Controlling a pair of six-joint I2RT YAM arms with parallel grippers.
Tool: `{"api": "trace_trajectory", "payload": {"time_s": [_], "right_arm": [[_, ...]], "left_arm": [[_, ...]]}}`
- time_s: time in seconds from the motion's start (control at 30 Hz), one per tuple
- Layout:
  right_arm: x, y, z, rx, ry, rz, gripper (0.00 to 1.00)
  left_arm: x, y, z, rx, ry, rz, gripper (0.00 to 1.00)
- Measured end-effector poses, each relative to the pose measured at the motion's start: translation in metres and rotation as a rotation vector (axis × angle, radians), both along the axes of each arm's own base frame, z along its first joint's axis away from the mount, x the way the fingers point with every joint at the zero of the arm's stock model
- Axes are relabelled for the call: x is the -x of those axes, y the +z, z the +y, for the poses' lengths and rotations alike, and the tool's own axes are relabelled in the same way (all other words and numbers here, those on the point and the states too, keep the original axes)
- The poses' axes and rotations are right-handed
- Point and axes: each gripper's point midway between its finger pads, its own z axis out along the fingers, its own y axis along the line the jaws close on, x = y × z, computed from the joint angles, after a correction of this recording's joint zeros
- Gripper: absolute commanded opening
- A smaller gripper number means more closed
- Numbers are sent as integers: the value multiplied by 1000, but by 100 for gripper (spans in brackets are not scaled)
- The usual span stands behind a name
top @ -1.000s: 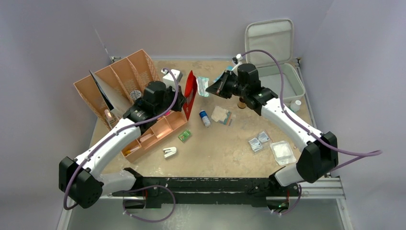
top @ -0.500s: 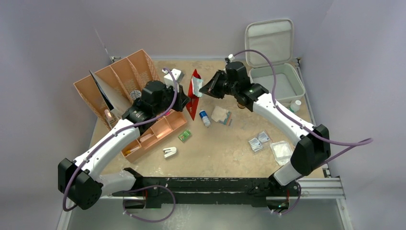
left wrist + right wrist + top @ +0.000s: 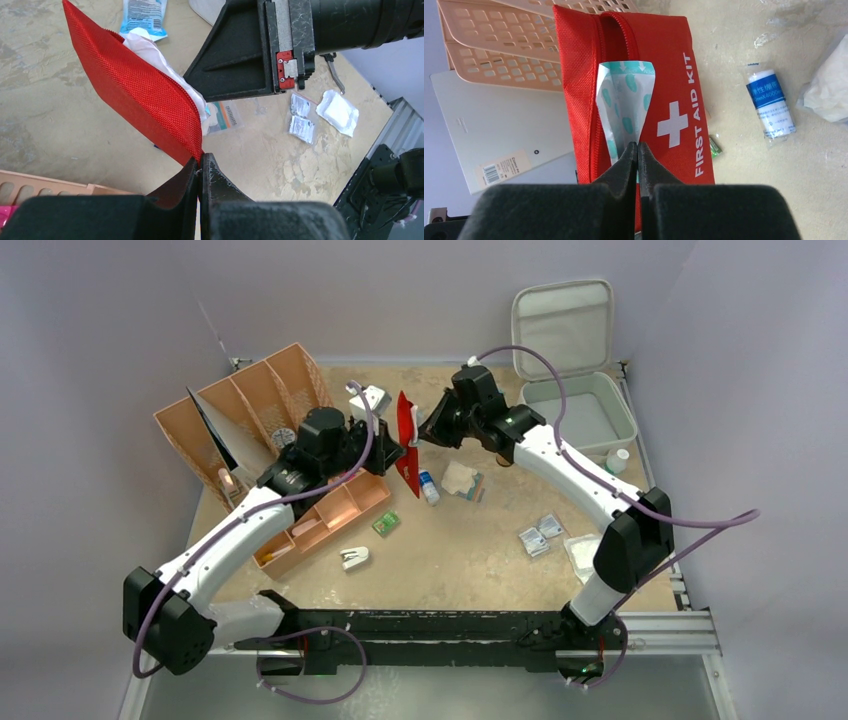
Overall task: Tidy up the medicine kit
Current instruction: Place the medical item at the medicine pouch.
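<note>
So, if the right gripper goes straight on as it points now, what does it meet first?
Probably the red pouch: the right gripper, shut on a teal-printed packet, points into its open zip mouth. Depth is unclear.

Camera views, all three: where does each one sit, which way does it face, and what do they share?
Top external: above and behind, looking down on the table; left arm and right arm show.
Left wrist: looks past the left gripper, shut on the red pouch.
Right wrist: looks past the right gripper, shut on a teal packet at the pouch's open zip.
Shared: all three show the red pouch.
</note>
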Motion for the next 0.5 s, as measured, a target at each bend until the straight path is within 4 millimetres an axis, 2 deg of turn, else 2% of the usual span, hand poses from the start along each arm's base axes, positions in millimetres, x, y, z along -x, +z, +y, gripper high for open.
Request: {"api": "trace_trajectory", "payload": {"time_s": [0.5], "right_arm": [[10, 2, 0, -19, -12, 27, 0]], "left_arm": [[-6, -23, -3, -73, -35, 11, 0]]}}
